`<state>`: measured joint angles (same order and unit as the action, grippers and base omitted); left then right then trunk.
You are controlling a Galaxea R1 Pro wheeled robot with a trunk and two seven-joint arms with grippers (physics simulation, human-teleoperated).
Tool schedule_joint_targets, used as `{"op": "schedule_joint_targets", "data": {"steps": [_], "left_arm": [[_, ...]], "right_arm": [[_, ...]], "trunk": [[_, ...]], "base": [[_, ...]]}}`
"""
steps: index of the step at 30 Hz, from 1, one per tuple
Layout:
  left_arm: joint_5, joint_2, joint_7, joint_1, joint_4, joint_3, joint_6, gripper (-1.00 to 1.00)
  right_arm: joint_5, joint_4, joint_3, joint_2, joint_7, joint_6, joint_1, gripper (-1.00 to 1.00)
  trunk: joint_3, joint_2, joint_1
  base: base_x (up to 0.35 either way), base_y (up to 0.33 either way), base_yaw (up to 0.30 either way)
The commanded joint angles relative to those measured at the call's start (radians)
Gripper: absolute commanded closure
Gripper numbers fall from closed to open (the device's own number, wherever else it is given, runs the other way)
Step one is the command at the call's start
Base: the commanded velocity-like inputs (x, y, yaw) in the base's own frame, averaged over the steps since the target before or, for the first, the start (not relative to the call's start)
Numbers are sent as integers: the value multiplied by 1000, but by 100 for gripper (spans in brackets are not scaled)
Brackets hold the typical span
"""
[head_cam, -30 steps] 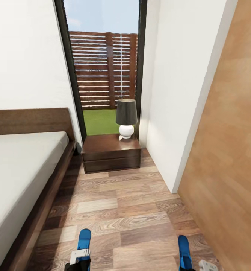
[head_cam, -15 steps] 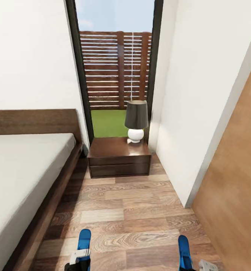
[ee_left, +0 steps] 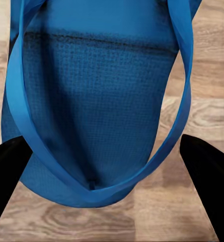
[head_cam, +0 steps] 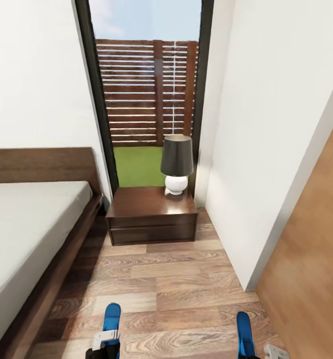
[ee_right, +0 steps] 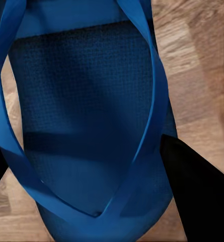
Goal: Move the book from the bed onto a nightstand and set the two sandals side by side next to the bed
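Two bright blue sandals are in my grippers. The left sandal (head_cam: 111,317) (ee_left: 99,101) juts forward from my left gripper (head_cam: 104,344) (ee_left: 104,148), whose black fingers (ee_left: 8,176) close on its sides. My right gripper (ee_right: 79,146) is shut on the right sandal (head_cam: 243,329) (ee_right: 86,116) in the same way. Both sandals hang over the wood floor beside the bed (head_cam: 27,234), which lies at the left with a pale mattress and dark frame. The nightstand (head_cam: 151,217) stands ahead by the headboard. The book is out of view.
A dark-shaded lamp with a white base (head_cam: 176,164) stands on the nightstand's right rear corner. Behind it is a tall dark-framed window (head_cam: 146,89). A white wall (head_cam: 266,139) and a brown door (head_cam: 316,269) close the right side, leaving a narrow floor strip (head_cam: 171,284).
The whole picture has shifted sideways and come closer, so the camera has moved. Both sandals stay at the same spots at the picture's lower edge, held in the grippers.
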<state>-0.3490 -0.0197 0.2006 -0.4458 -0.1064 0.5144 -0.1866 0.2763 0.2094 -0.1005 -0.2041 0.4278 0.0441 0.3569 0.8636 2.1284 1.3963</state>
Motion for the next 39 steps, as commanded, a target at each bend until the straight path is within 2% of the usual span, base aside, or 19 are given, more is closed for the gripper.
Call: {"op": "schedule_joint_targets", "data": {"steps": [1, 26, 32, 39], "left_arm": [[-8, 0, 3, 0, 0, 9, -2, 100], [-8, 1, 3, 0, -1, 9, -3, 100], [-8, 1, 3, 0, -1, 9, -3, 100], [-8, 1, 3, 0, -1, 9, -3, 100]], "right_arm": [[2, 0, -8, 0, 6, 5, 0, 100], [3, -1, -8, 1, 6, 4, 0, 100], [3, -1, -8, 1, 6, 4, 0, 100], [3, -1, -8, 1, 5, 4, 0, 100]], "trunk": [[1, 0, 0], [1, 0, 0], [1, 0, 0], [1, 0, 0]], "base": [[295, -154, 0], [295, -154, 27], [283, -128, 219], [56, -15, 285]]}}
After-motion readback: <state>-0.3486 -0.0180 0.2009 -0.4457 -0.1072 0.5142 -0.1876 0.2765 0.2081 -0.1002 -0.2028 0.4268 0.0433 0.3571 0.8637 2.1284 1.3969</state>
